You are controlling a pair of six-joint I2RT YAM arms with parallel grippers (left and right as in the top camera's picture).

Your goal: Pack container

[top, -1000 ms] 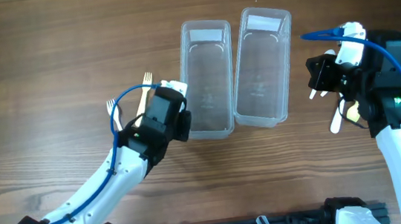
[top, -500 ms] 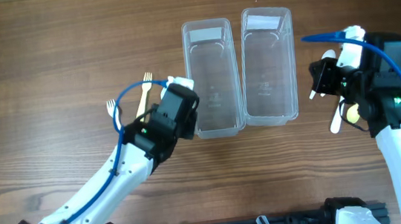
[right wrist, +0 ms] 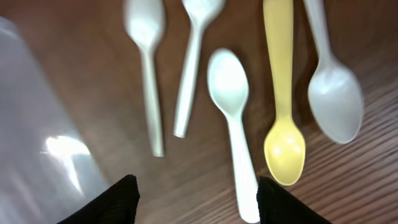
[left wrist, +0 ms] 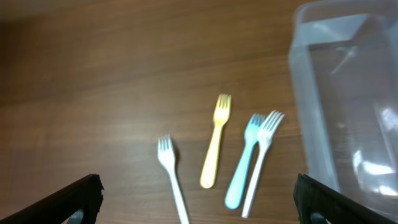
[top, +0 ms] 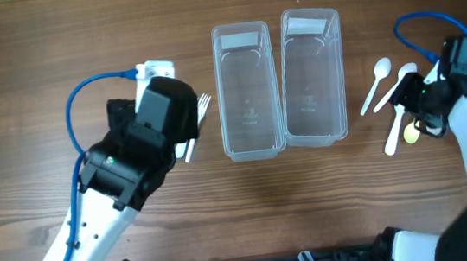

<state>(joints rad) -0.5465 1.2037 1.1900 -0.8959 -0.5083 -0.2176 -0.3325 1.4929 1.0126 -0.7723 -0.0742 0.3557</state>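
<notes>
Two clear plastic containers stand side by side mid-table, the left one (top: 247, 103) and the right one (top: 311, 79), both empty. My left gripper (top: 156, 125) hovers over the forks to their left, jaws wide open (left wrist: 198, 202) with nothing between them. Below it lie a white fork (left wrist: 171, 177), a yellow fork (left wrist: 216, 142), a blue fork (left wrist: 242, 162) and another white fork (left wrist: 264, 155). My right gripper (top: 412, 94) is open (right wrist: 199, 202) above several spoons, among them a yellow spoon (right wrist: 283, 93) and a white spoon (right wrist: 233, 118).
The left container's wall (left wrist: 348, 93) fills the right side of the left wrist view. The right container's edge (right wrist: 37, 143) shows at the left of the right wrist view. Bare wooden table (top: 36, 73) surrounds the cutlery.
The tilted containers were pushed straight and together. Both arms then drew away from them, the left over the forks, the right over the spoons, and both grippers opened.
</notes>
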